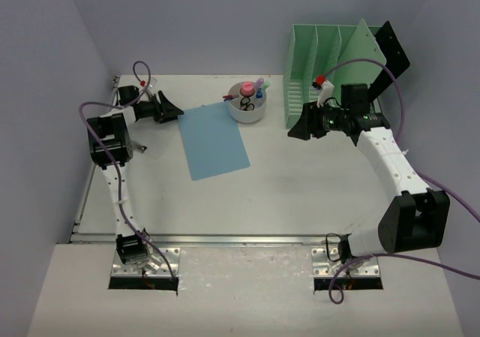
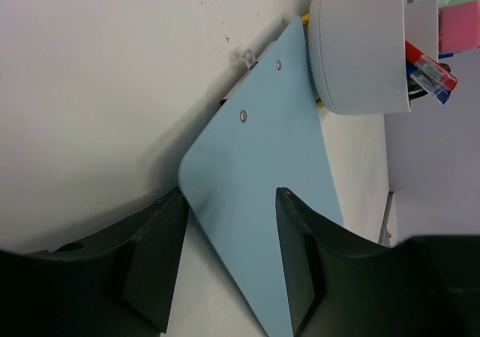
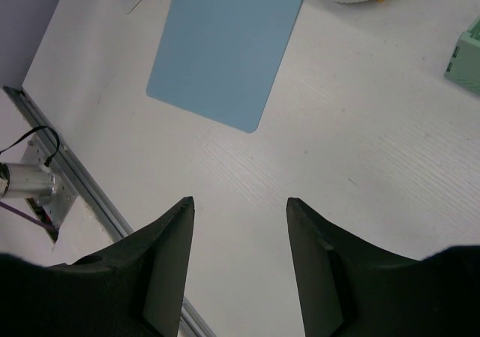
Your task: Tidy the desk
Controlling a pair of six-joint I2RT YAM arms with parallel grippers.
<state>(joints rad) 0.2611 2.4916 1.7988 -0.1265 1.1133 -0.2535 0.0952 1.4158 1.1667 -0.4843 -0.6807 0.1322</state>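
Note:
The desk point(image 1: 300, 194) is an off-white tabletop with a metal rail point(image 1: 225, 240) along its near edge. A light blue clipboard point(image 1: 214, 140) lies flat left of centre. My left gripper point(image 1: 178, 113) is open and low at the board's far-left corner. In the left wrist view point(image 2: 231, 194) its jaws straddle the corner of the blue board point(image 2: 262, 164) without closing on it. My right gripper point(image 1: 292, 132) is open and empty above bare desk point(image 3: 360, 127), right of centre. In the right wrist view point(image 3: 239, 200) the blue board point(image 3: 225, 44) lies ahead of it.
A white bowl point(image 1: 247, 109) of pens, scissors and a pink item stands at the board's far-right corner, also in the left wrist view point(image 2: 360, 52). A mint-green file rack point(image 1: 330, 74) stands at the back right, with a black board point(image 1: 395, 50) leaning behind it. Lavender walls enclose the desk.

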